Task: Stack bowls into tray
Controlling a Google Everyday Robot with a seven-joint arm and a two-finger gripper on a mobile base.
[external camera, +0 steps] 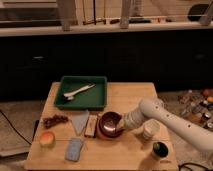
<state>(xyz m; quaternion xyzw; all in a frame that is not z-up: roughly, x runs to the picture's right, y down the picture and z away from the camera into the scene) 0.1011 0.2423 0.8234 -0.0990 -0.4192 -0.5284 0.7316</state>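
Note:
The dark maroon bowl (110, 121) sits near the middle of the wooden table, seemingly nested in the orange-red bowl (101, 132), whose rim shows at its lower left. The dark green tray (98, 94) stands at the back left of the table, apart from the bowls, with a white utensil (79, 91) in it. My gripper (123, 126) is at the right rim of the maroon bowl, at the end of the white arm that comes in from the right. Where it meets the bowl is hidden.
A white cup (150, 129) stands right of the gripper, under the arm, with a small dark cup (160, 149) in front of it. Left of the bowls are a brown bar (91, 126), a grey wedge (80, 121), dark grapes (55, 120), an orange fruit (47, 139) and a blue-grey sponge (75, 149).

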